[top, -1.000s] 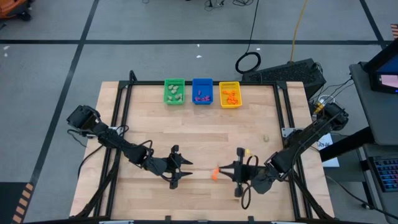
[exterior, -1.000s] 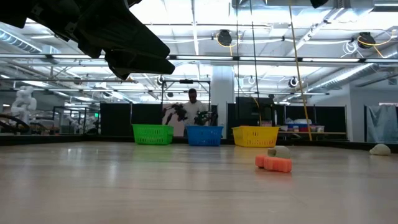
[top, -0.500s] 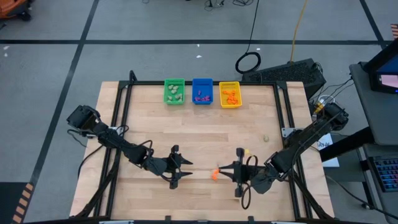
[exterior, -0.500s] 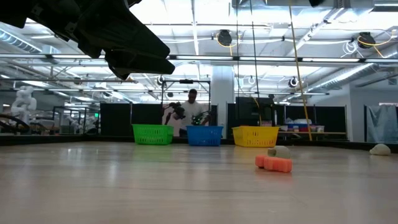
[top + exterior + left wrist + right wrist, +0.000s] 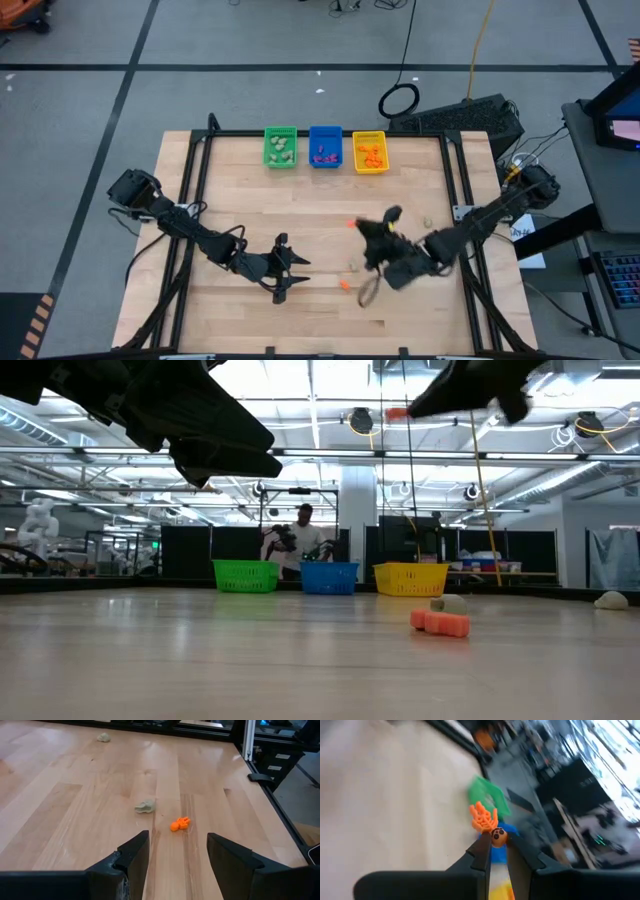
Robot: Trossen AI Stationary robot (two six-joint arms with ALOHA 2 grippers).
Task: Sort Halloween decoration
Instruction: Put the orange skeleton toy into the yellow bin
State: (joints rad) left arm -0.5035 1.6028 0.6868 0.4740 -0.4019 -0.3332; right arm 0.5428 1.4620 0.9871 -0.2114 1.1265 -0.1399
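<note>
right gripper [image 5: 496, 849] raised above mid-table, clenched on an orange trinket [image 5: 485, 820]. left gripper [image 5: 177, 852] hovers low over the table [image 5: 75, 810], fingers apart, holding nothing.

small orange plastic skeleton trinket [image 5: 486, 824] pinched in right gripper [image 5: 495, 851] fingertips above the wooden table [image 5: 250, 210], second orange trinket [image 5: 343, 284] lying flat on that table, pale beige trinket [image 5: 354, 265] just beside it, another beige trinket [image 5: 427, 223] nearer the table's right edge
</note>
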